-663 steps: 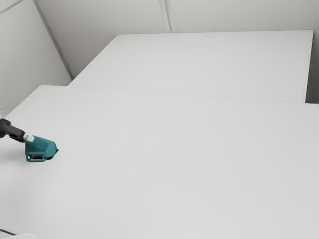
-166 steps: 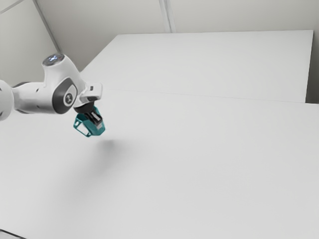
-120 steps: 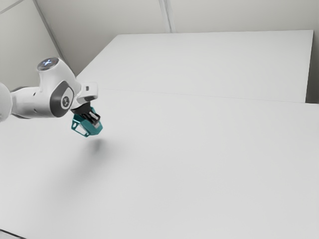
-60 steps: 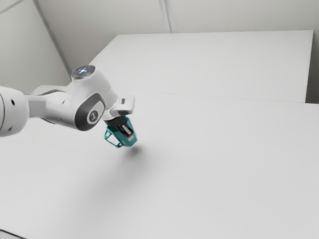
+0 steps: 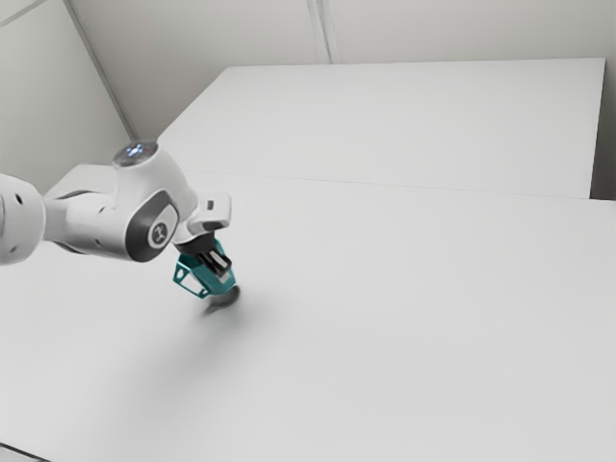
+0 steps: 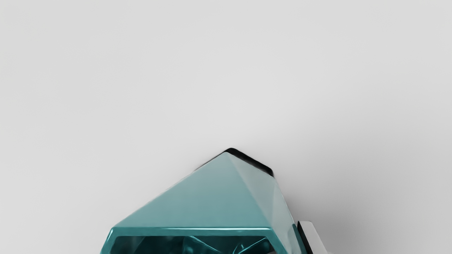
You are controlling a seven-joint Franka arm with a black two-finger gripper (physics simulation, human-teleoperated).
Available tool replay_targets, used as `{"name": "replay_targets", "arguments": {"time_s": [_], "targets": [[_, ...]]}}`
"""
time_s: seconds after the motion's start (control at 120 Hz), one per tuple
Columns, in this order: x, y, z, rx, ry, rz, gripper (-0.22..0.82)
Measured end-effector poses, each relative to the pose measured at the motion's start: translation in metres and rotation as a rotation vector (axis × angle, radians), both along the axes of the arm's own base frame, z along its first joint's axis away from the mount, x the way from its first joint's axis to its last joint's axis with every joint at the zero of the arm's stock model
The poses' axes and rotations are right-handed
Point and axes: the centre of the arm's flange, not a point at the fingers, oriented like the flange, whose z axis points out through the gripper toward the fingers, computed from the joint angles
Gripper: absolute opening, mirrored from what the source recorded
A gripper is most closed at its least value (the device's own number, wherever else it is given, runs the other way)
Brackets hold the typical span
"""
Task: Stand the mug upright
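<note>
Your tool has mug pinched, tilted, low over surface, can't tell if touching. I'd level it slowly, seat it flat, then let go, otherwise it'll probably tip on you.

Behind the big white worktop is a flat white board. Farther back from the worktop is a pale wall with a long strip.
</note>
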Motion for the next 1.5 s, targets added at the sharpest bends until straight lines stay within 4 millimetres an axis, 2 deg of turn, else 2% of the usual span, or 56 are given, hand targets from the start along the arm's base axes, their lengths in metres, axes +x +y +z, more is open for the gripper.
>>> {"name": "replay_targets", "arguments": {"time_s": [0.233,0.492,0.8,0.983,1.075,1.208,1.35,1.5], "targets": [[0.002,0.003,-0.012,-0.009,0.012,0.014,-0.17],[0.003,0.006,-0.017,-0.009,0.015,0.024,-0.16],[0.003,0.009,-0.016,-0.008,0.013,0.024,0.13],[0.004,0.010,-0.013,-0.007,0.009,0.022,0.36],[0.005,0.011,-0.012,-0.006,0.007,0.021,0.45],[0.006,0.011,-0.005,-0.004,-0.003,0.019,0.52],[0.007,0.009,0.011,0.003,-0.027,0.013,0.56],[0.010,-0.016,0.030,0.009,-0.051,-0.035,0.58]]}}
